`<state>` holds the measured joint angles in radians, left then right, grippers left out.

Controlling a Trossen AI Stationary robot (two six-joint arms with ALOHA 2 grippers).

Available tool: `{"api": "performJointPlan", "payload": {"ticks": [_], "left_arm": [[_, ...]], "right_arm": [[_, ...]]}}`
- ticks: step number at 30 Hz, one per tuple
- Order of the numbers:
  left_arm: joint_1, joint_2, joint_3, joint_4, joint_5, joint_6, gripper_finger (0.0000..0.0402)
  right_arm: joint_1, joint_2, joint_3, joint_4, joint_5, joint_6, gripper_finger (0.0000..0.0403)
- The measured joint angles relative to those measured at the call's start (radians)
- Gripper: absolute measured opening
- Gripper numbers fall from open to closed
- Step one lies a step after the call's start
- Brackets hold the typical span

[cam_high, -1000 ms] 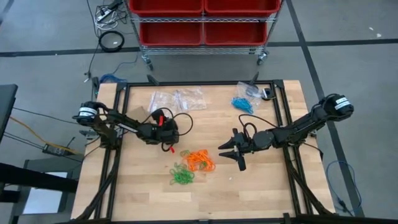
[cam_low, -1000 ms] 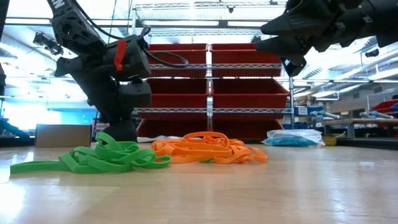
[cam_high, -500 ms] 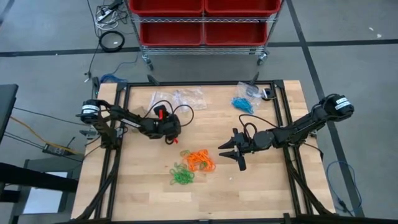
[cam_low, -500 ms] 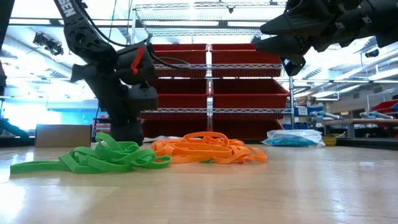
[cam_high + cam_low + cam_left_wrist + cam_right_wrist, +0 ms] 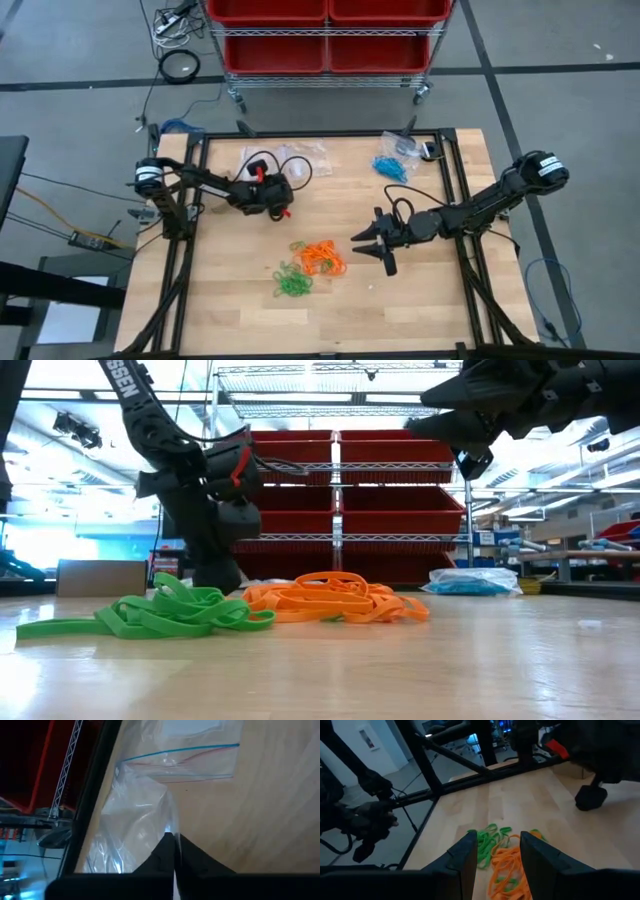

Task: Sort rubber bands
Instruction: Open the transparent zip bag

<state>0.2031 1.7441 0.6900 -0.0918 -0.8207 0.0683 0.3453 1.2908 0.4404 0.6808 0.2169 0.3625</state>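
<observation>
From above: orange rubber bands (image 5: 322, 258) and green rubber bands (image 5: 292, 284) lie in two touching clumps at mid-table. Right gripper (image 5: 366, 243) hangs just beside the orange clump, fingers spread and empty, pointing at it; the nearer arm by far. Left gripper (image 5: 283, 172) sits well apart, over the clear plastic bags (image 5: 300, 156) at the far edge. Blue rubber bands (image 5: 392, 166) lie by the far right corner.

Table level: green clump (image 5: 160, 615) touches orange clump (image 5: 335, 600); both grippers are off the bands.

Left wrist: fingers (image 5: 167, 851) pinched together on the edge of a clear bag (image 5: 137, 827).

Right wrist: fingers (image 5: 462, 857) apart, orange bands (image 5: 507, 867) straight ahead between them, green (image 5: 487, 842) just beyond.
</observation>
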Motion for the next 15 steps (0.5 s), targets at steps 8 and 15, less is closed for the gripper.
{"api": "performJointPlan", "payload": {"ticks": [8,15], "left_arm": [[-0.064,-0.023,0.189,-0.24,-0.012,0.086,0.0002],[-0.13,-0.072,0.404,-0.501,-0.029,0.074,0.0001]], "right_arm": [[0.005,0.0,0.0,0.018,0.0,0.006,0.0137],[0.018,0.0,0.0,0.026,0.0,0.002,0.0137]]}}
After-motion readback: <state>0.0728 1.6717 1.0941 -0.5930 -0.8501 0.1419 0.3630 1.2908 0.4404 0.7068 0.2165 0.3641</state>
